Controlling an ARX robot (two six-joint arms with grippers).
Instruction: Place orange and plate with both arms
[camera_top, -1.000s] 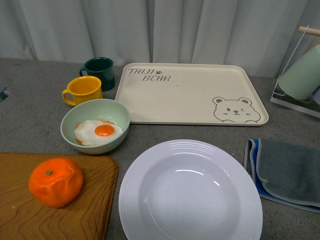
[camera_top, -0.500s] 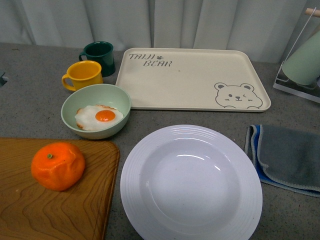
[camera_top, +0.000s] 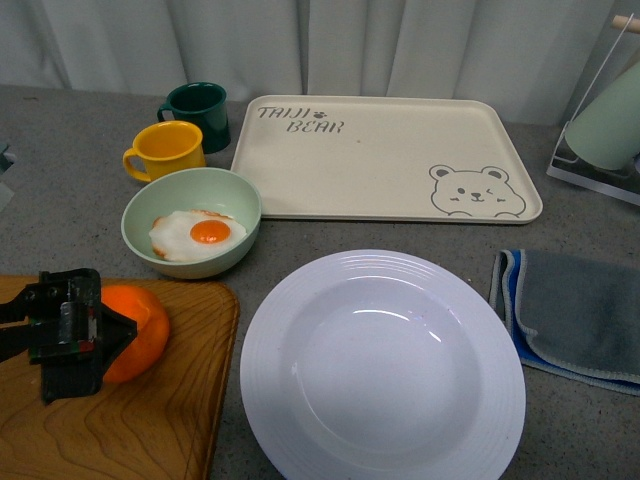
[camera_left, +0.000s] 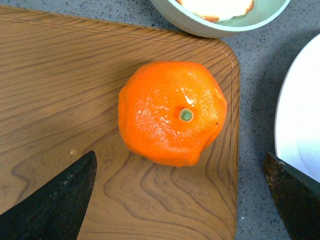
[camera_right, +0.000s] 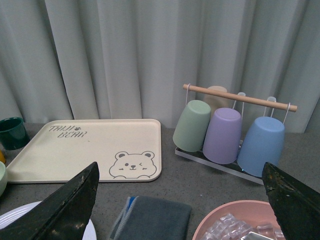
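The orange (camera_top: 138, 330) sits on the wooden cutting board (camera_top: 150, 430) at the front left, partly hidden by my left gripper (camera_top: 75, 335). In the left wrist view the orange (camera_left: 170, 112) lies just ahead of the wide-open jaws, green stem dot up, and the gripper (camera_left: 182, 197) is empty. The large white plate (camera_top: 380, 365) with ridged rim lies at the front middle; its edge shows in the left wrist view (camera_left: 300, 120). My right gripper (camera_right: 182, 200) is open and empty, out of the front view, with a sliver of the plate (camera_right: 10, 222) by one finger.
A pale green bowl (camera_top: 190, 235) with a fried egg stands behind the board. Yellow mug (camera_top: 168, 152) and dark green mug (camera_top: 200, 115) stand at the back left. Cream bear tray (camera_top: 385, 160) lies behind the plate. Grey cloth (camera_top: 575, 315), cup rack (camera_right: 230, 130), pink bowl (camera_right: 240, 222) at the right.
My left gripper has come into the front view from the left and now stands over the orange. The camera view shifted slightly a second ago. The orange and plate have not moved.
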